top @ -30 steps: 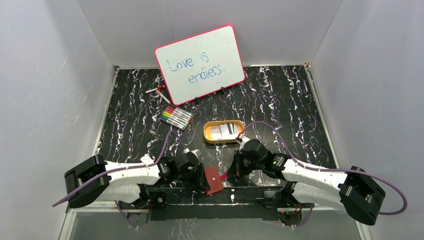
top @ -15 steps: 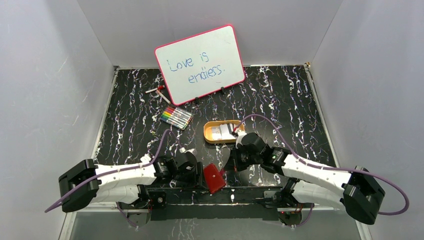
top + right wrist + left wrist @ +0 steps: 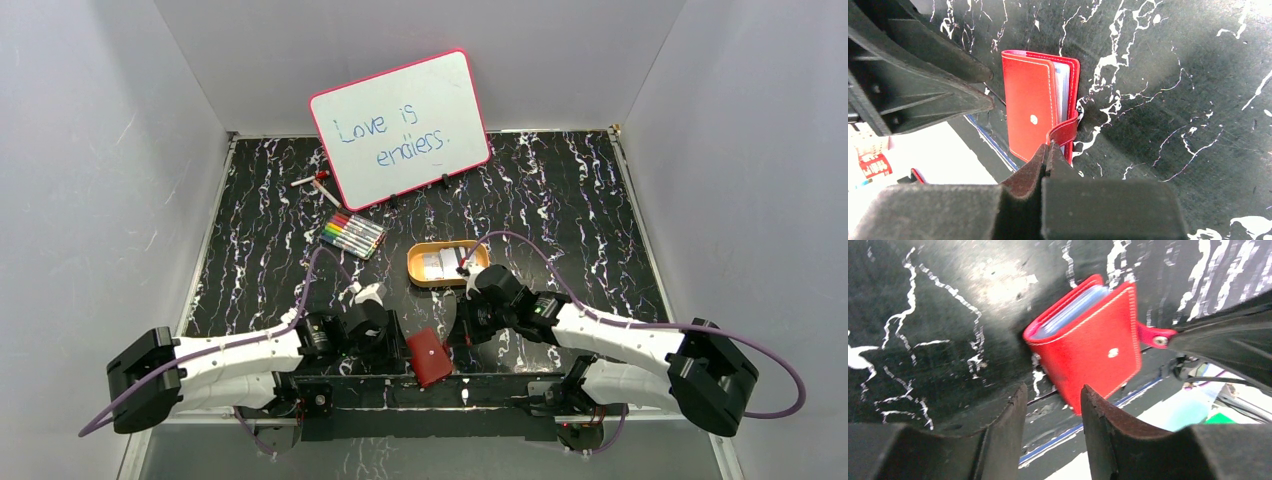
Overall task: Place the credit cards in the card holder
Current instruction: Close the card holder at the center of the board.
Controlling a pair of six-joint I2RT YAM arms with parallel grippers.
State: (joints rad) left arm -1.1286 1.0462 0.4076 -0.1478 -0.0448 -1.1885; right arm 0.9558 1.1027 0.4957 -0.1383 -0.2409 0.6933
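Down at the near edge of the black white-veined table (image 3: 560,200) lies the red leather-like folding card holder (image 3: 1030,112), folded but unsnapped, with clear plastic sleeves (image 3: 1062,80) showing at its open side. The right gripper (image 3: 1048,150) is pinched tight on its snap tab (image 3: 1064,131). The left gripper (image 3: 1053,392) stands partly parted just beside it, holding nothing. Farther back, an orange oval tray (image 3: 412,268) holds the pale credit cards (image 3: 438,263).

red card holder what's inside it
The small red leather card holder shows edges of clear plastic sleeves between its covers. Folded nearly shut, it hides whether any card sits in them.
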